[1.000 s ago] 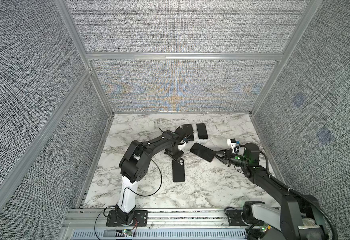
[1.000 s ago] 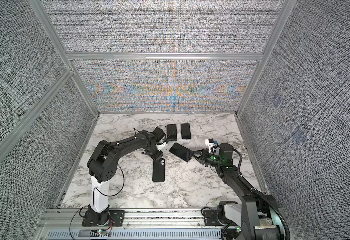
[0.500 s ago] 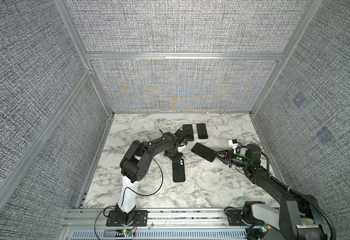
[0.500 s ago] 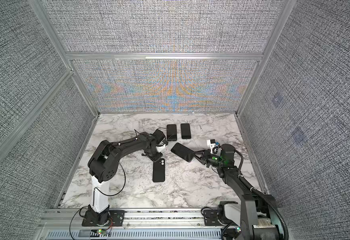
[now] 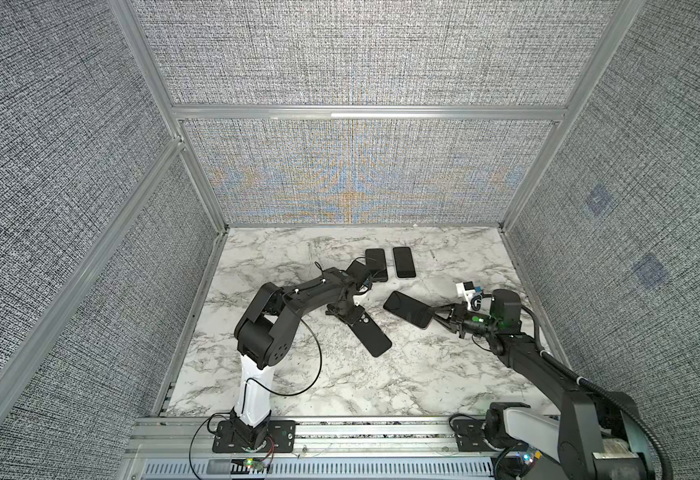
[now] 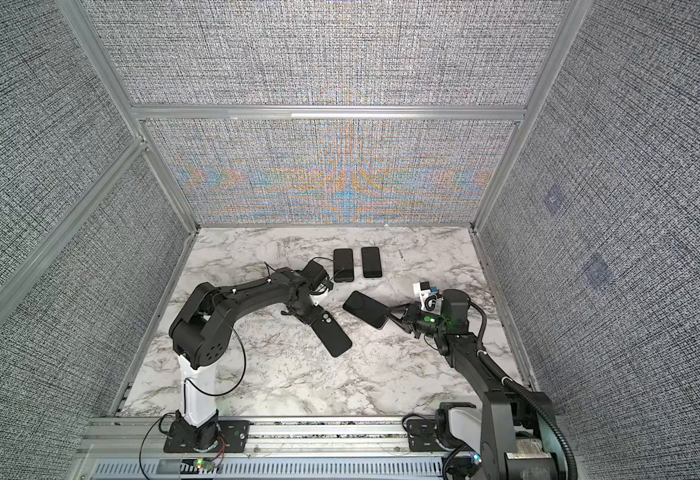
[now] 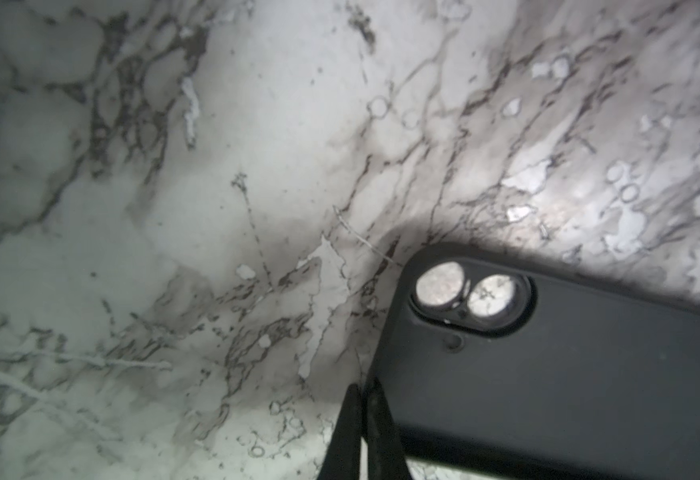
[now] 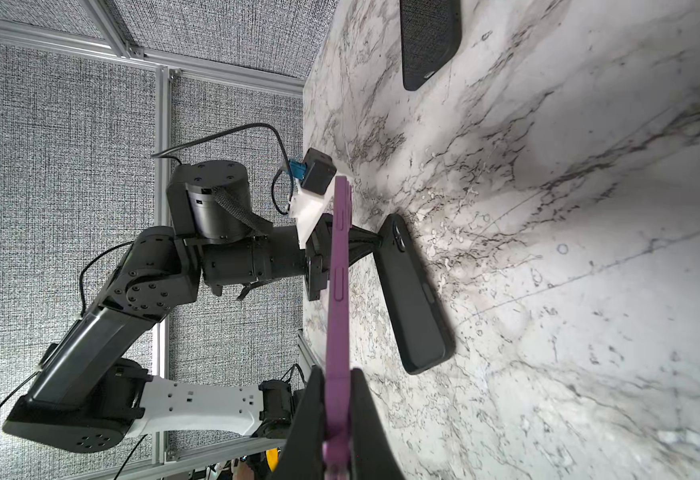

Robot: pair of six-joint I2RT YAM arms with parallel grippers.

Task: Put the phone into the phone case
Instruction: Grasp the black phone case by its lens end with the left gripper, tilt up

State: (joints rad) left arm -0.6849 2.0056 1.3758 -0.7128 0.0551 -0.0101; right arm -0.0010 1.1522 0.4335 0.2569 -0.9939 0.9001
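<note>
Both top views: high at front, steep down, whole table [image 5: 340, 374]. Left wrist: tight over phone case [image 7: 547, 374]. Right wrist: low, along phone [image 8: 337, 291], same case.

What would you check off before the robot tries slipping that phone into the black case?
1. Phone gripped by right gripper: ok, pinched at one end, off the table.
2. Phone case steadied by left gripper: ok, shut on its camera-end edge.
3. Case's open side up: ok.
4. Phone lined up over case: not ok, it hangs beside it, apart.
5. Two spare devices at the back, out of the way: ok.
</note>
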